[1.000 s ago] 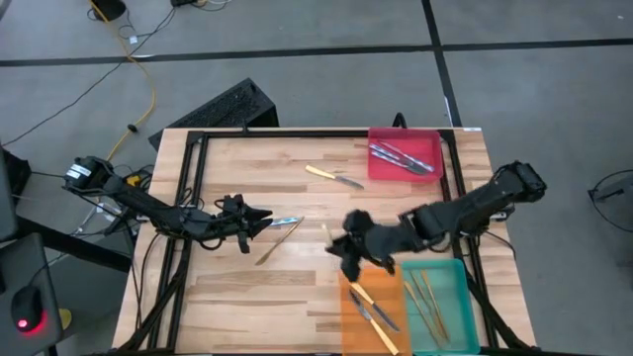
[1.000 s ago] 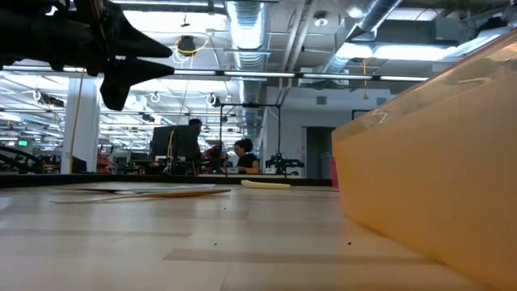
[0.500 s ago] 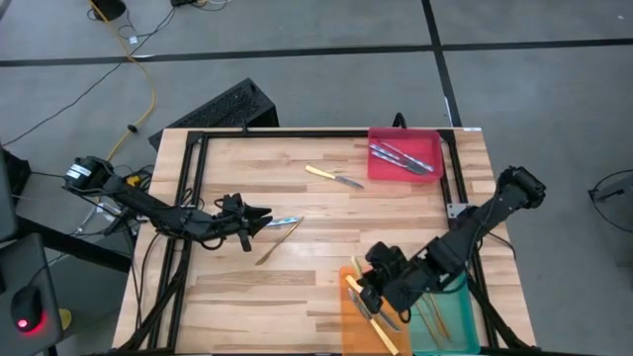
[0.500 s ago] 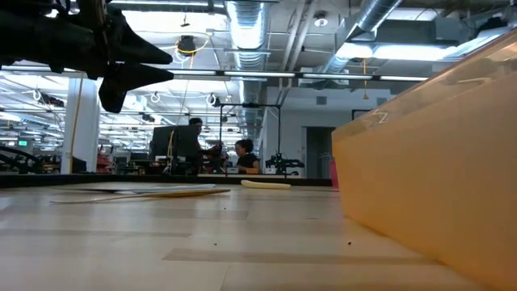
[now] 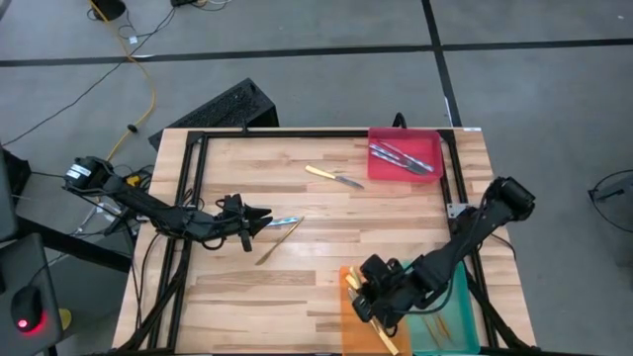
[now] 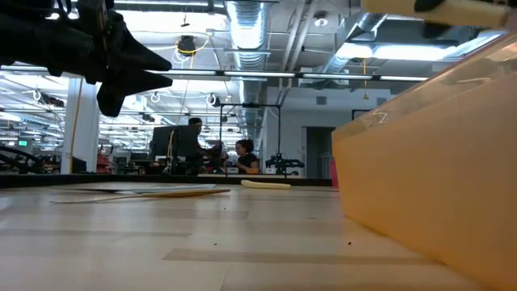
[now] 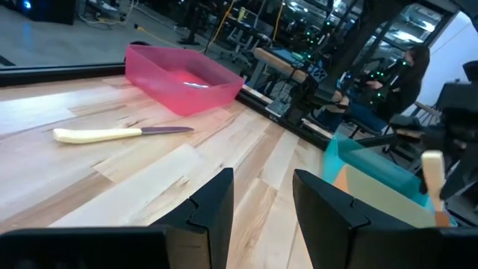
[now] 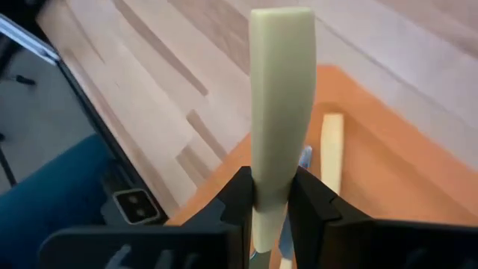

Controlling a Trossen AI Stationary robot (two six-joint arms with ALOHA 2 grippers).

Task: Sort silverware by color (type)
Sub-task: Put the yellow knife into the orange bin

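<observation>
Already the right gripper (image 8: pixel 272 198) had swung from mid-table down over the orange tray (image 5: pixel 358 321) within the last second, and it sat clenched on a yellow-handled utensil (image 8: pixel 280 97), the pale handle standing up out of the narrow gap between its fingers. Directly beneath that claw lay another yellow-handled piece (image 8: pixel 331 153) on the tray floor, so the carried one had evidently reached the bin that matched its colour; the judgement was that letting go remained the only step for this piece. Just beside the claw on its outer side sat the teal tray (image 5: pixel 450 307), where the wooden pieces were now mostly covered by the arm. What end the gripped utensil carried was buried below the fingers and could not be told. Well away from that claw, the left gripper (image 5: pixel 259 220) hovered unmoved over the table's left half, its fingers parted and holding nothing; just ahead of its tips lay a blue-handled utensil (image 5: pixel 285 222) touching or crossing a tan wooden utensil (image 5: pixel 277 242), both unsorted. Farther off, a yellow-handled knife (image 5: pixel 333 177) lay alone on the bare wood, and beyond it the red tray (image 5: pixel 427 143) held several silver pieces whose handles were too small to make out.
</observation>
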